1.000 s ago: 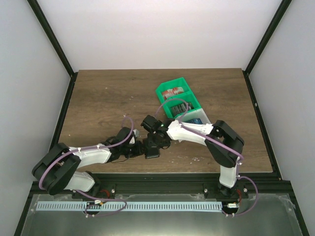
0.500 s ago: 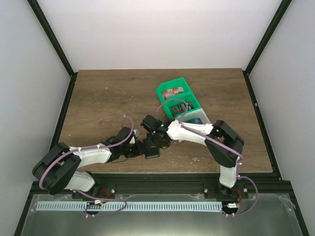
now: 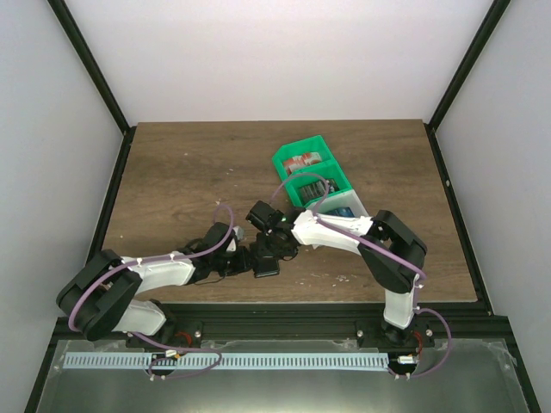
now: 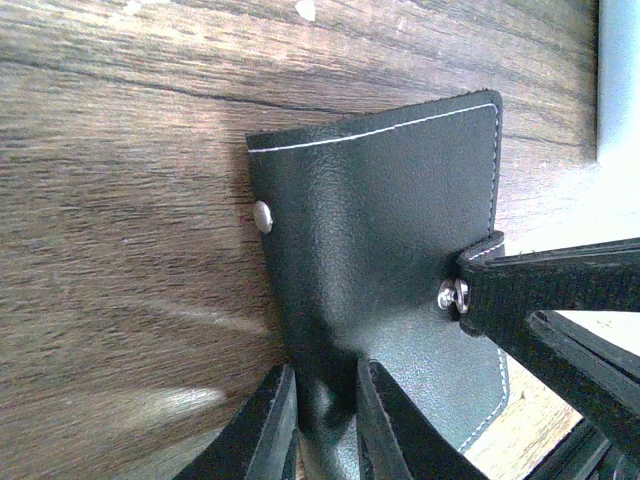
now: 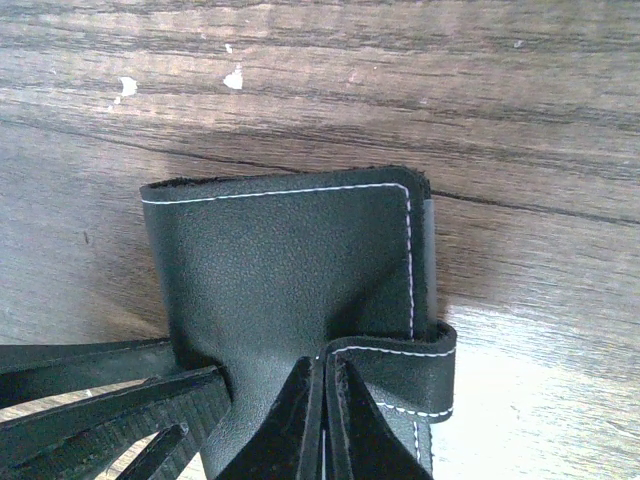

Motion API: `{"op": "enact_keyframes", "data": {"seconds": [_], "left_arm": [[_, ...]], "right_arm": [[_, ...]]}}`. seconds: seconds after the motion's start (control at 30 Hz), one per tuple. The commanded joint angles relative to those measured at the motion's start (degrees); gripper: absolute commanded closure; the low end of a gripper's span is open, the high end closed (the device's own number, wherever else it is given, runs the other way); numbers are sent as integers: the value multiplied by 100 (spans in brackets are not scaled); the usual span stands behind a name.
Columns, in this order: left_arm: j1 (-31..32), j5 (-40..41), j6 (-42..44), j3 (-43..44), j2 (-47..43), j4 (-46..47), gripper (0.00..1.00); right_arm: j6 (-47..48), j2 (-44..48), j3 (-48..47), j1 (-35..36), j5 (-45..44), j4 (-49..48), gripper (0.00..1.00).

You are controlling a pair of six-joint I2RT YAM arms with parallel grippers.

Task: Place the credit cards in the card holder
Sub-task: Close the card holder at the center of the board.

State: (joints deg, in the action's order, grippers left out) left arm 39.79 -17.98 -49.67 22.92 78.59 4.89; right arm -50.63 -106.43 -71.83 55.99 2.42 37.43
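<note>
Little has shifted; both tools stay clamped on the card holder (image 4: 380, 250).
Left tool (image 4: 322, 378) pinches its grained black leather-like edge, right tool (image 5: 323, 366) nips its white-stitched snap strap (image 5: 400, 372), down on the wood-grain surface (image 5: 300, 80); boxy green plastic bin (image 3: 310, 168) beyond.

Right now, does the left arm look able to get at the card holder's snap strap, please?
Probably not. The left gripper is itself shut on the card holder's edge, and the right gripper is pinching the snap strap, so its fingers cover that spot.
</note>
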Motion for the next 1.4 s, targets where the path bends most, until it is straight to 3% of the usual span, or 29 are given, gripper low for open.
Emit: {"op": "enact_keyframes", "data": {"seconds": [0.0,1.37], "left_arm": [[20,76,48,29,126,-102,81],[27,88,76,37,186,-97,82]], "right_arm": [[-34,-164,47,61,331,-73,100],[-34,-869,61,128,518,-175,99]]}}
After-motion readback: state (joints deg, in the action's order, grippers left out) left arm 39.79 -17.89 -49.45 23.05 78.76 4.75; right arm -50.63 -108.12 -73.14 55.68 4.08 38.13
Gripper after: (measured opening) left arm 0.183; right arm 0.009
